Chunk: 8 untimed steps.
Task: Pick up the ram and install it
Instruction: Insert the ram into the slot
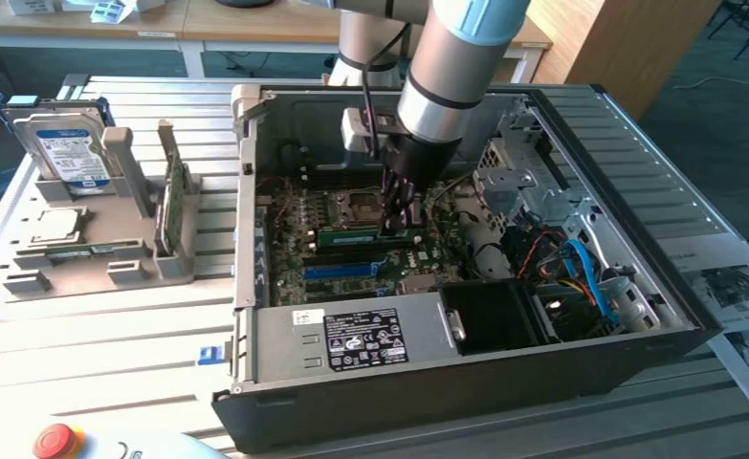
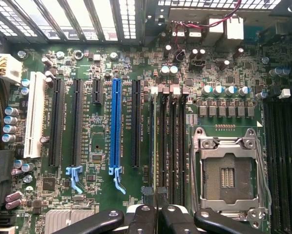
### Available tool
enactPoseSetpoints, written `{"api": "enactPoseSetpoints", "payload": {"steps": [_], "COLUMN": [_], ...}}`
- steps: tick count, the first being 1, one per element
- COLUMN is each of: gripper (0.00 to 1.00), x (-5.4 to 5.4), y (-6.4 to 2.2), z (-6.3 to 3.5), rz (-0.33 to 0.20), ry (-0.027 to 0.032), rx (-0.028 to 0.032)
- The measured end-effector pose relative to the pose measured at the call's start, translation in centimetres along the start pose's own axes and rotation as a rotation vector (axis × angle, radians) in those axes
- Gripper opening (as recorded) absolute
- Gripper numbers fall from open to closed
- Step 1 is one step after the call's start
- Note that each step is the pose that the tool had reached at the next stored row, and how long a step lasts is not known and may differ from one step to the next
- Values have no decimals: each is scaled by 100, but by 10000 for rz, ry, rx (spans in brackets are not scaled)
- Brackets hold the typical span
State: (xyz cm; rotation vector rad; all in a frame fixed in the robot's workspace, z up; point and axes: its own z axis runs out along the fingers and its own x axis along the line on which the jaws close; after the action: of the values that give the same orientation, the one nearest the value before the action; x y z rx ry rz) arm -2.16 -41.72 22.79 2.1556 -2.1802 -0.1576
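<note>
The ram [image 1: 348,232] is a thin green stick standing on edge along a memory slot of the motherboard [image 1: 317,273], inside the open computer case [image 1: 476,382]. My gripper [image 1: 400,222] reaches straight down into the case and is shut on the ram's end nearest the exterior view's right. In the wrist view the ram [image 2: 154,146] shows edge-on as a thin line running away from my gripper [image 2: 156,212] over the black memory slots, between the blue slot [image 2: 115,122] and the empty CPU socket [image 2: 227,175]. I cannot tell whether it is fully seated.
A grey holder [image 1: 94,258] on the exterior view's left carries a blue-labelled hard drive [image 1: 65,153] and a larger green card on edge [image 1: 170,196]. The power supply [image 1: 362,339], cables [image 1: 584,273] and drive cage [image 1: 527,182] crowd the case. A red button [image 1: 57,440] sits in front.
</note>
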Motion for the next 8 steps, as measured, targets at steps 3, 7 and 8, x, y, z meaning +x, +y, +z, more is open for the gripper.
{"api": "enactPoseSetpoints", "payload": {"steps": [3,7,8], "gripper": [12,12,12], "x": [0,0,0], "y": [-1,-2,-2], "z": [6,17,19], "rz": [0,0,0], "ry": [0,-1,0], "rx": [0,0,0]}}
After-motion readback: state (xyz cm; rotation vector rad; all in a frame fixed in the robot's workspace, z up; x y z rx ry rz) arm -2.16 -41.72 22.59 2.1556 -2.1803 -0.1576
